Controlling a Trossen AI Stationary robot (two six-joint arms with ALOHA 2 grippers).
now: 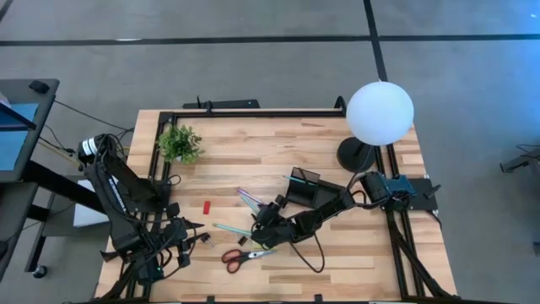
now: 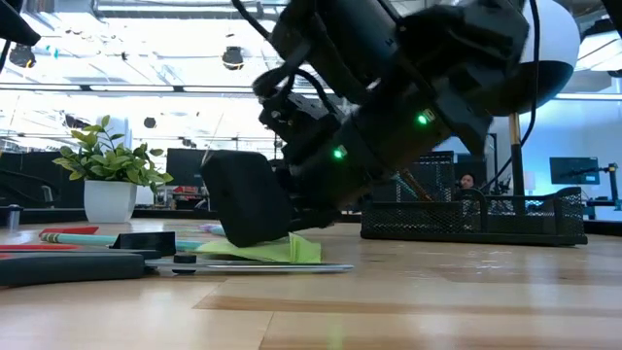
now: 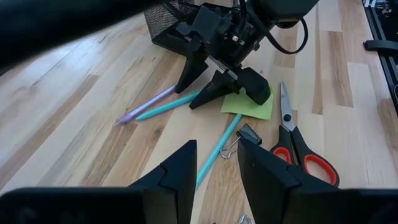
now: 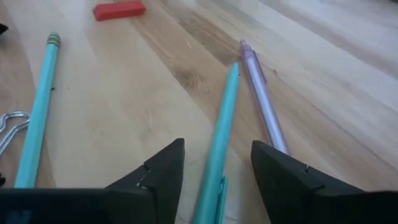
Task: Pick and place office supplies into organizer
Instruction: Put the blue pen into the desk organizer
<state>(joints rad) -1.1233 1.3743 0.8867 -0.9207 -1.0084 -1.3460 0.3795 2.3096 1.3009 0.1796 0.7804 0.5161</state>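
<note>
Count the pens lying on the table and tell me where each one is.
2. A teal pen lies between the right gripper's open fingers, a purple pen lies beside it, and a teal pencil lies nearer the scissors. Others may be hidden under the arm.

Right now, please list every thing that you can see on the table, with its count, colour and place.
pens: two, one teal and one purple, table middle
pencil: one, teal, table middle
sticky-note pad: one, lime green, under the right hand
scissors: one, red handles, near front edge
small block: one, red, left of the pens
binder clips: two, black, one beside the scissors and one near the left hand
organizer: one, black mesh, right of centre
potted plant: one, green, back left
globe lamp: one, white, back right
left hand: open, waiting front left
right hand: open, astride a teal pen
</note>
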